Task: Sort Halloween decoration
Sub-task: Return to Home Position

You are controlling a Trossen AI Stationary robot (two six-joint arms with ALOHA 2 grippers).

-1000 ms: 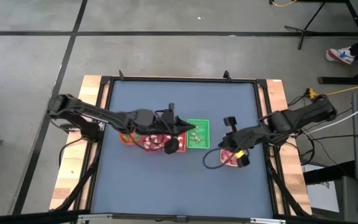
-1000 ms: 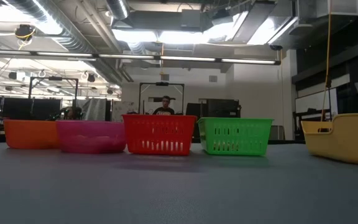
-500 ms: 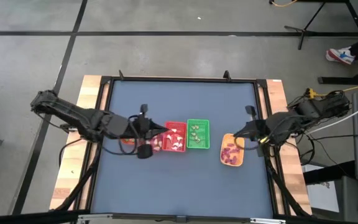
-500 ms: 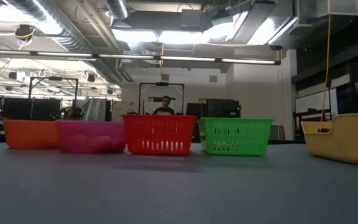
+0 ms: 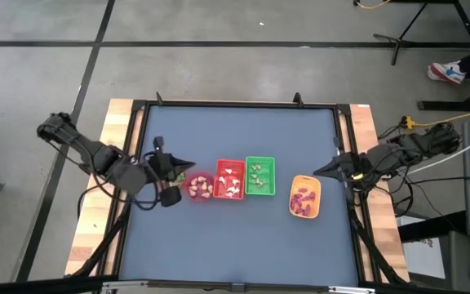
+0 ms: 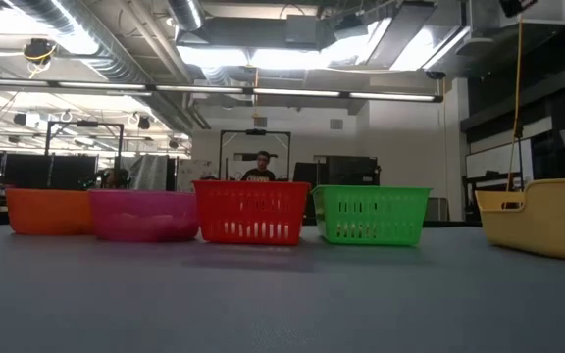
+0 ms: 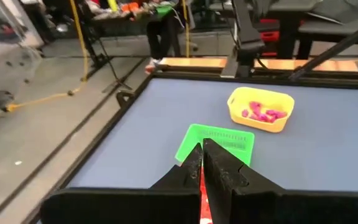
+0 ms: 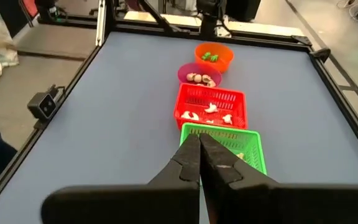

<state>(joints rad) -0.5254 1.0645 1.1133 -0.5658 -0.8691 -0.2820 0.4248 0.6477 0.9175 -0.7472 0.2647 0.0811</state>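
Five containers stand in a row mid-table: an orange bowl, a pink bowl, a red basket, a green basket and a yellow tray. The Halloween decoration lies inside them: green trinkets in the orange bowl, cream ones in the pink bowl, white ones in the red basket, yellowish ones in the green basket, magenta ones in the yellow tray. My left gripper hovers shut over the row's left end. My right gripper hovers shut near the table's right edge, beside the yellow tray. Both hold nothing.
Bare blue table lies in front of and behind the row. A black frame rims the table. A small black camera sits at the table's near edge. A person sits in the room far behind the table.
Both arms have drawn back from over the containers. My left gripper has gone from above the red basket toward the table's left edge. My right gripper has gone from above the yellow tray toward the right edge. Both stayed shut, and the containers kept their places.
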